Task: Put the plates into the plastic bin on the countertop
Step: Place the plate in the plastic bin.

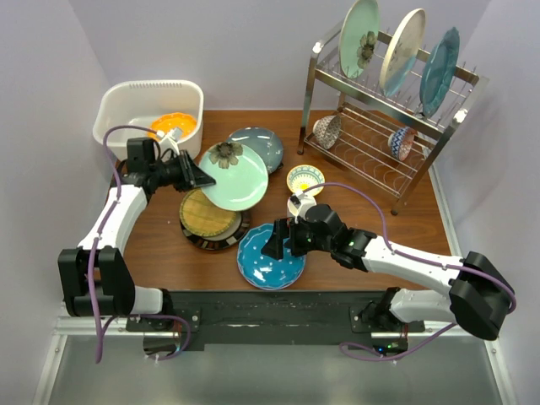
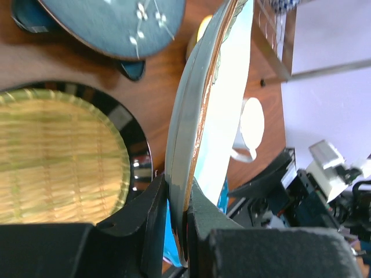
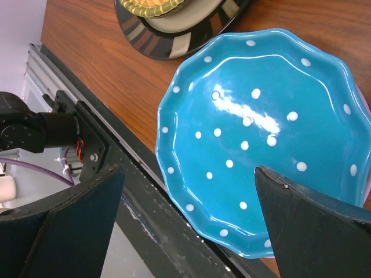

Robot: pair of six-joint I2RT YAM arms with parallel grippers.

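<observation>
My left gripper [image 1: 196, 175] is shut on the rim of a pale green floral plate [image 1: 236, 177] and holds it tilted above the countertop [image 1: 160, 245]; the left wrist view shows the plate [image 2: 197, 116] edge-on between my fingers. The white plastic bin [image 1: 122, 105] stands at the back left with an orange plate [image 1: 173, 126] inside. My right gripper [image 1: 283, 240] is open above a blue dotted plate [image 3: 261, 133]. A black-rimmed plate with a yellow woven centre [image 1: 207, 218] and a dark teal plate [image 1: 263, 143] lie on the countertop.
A steel wire dish rack [image 1: 384, 126] at the back right holds three upright plates and two small patterned bowls. A small bowl [image 1: 305, 179] and a white mug [image 1: 297, 205] stand near the middle. The black base rail [image 1: 270, 308] runs along the near edge.
</observation>
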